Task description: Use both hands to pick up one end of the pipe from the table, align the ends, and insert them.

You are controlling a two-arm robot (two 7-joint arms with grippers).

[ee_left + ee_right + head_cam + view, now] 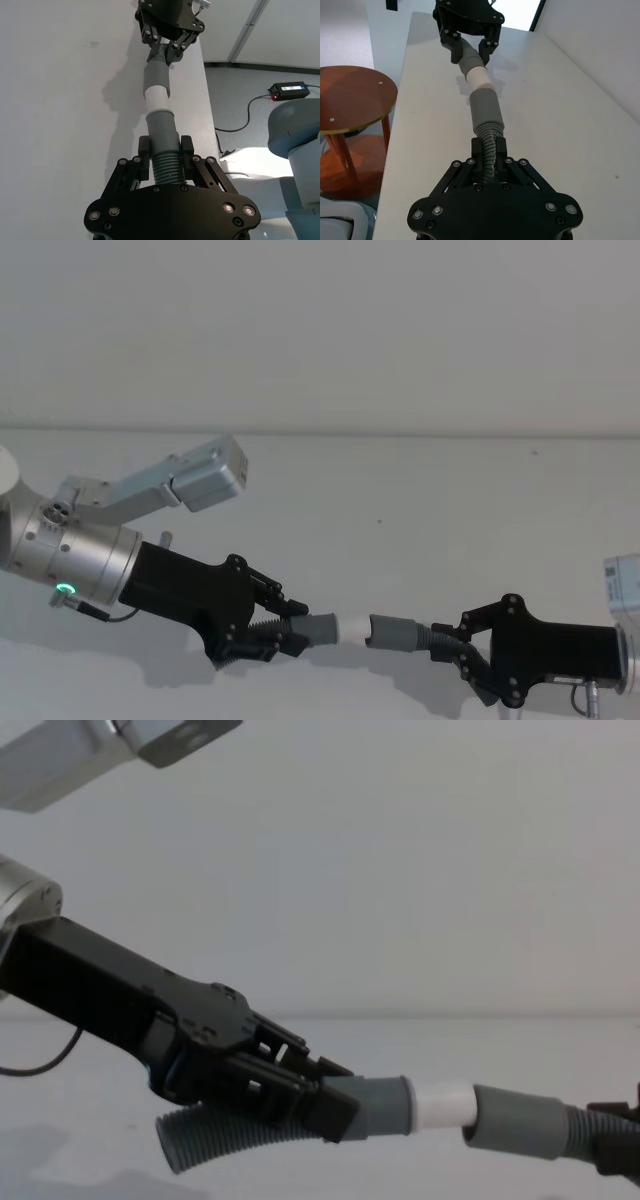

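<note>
Round wooden stool (355, 102), black power box (289, 90)

Silver cylindrical left arm (75, 555) extended from the left, black two-finger left gripper (297, 628) clamped on dark grey corrugated hose (195, 1140), matching right gripper (442, 640) clamped opposite, near right

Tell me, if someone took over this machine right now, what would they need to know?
Left gripper: shut on the pipe at its spigot cuff.
Right gripper: shut on the pipe just behind the socket cuff.
Both ends hang over the table, facing each other, nearly in line.
Done: pick-up, alignment; the white spigot tip is at the socket's mouth, mostly exposed.
Left: push together until seated.
</note>
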